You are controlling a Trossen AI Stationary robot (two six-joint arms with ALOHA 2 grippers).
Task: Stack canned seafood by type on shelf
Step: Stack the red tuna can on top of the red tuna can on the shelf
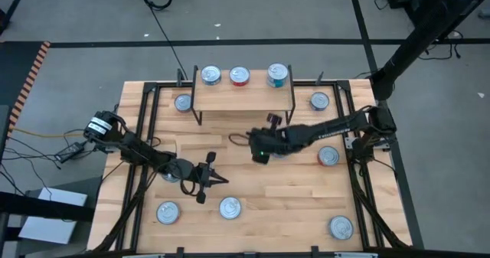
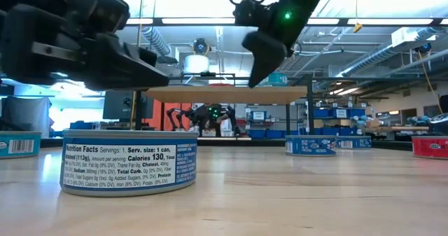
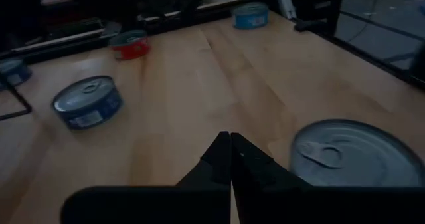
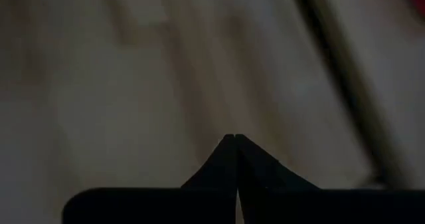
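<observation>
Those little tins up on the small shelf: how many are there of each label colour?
Blue tin: 1
Red tin: 1
Teal tin: 1
Total on the shelf: 3

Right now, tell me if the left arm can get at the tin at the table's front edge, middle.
Probably yes. The left pincer is shut and empty, just beside that tin, with only bare table between them. It would need to open first. The right pincer waits mid-table, clear of the path.
</observation>
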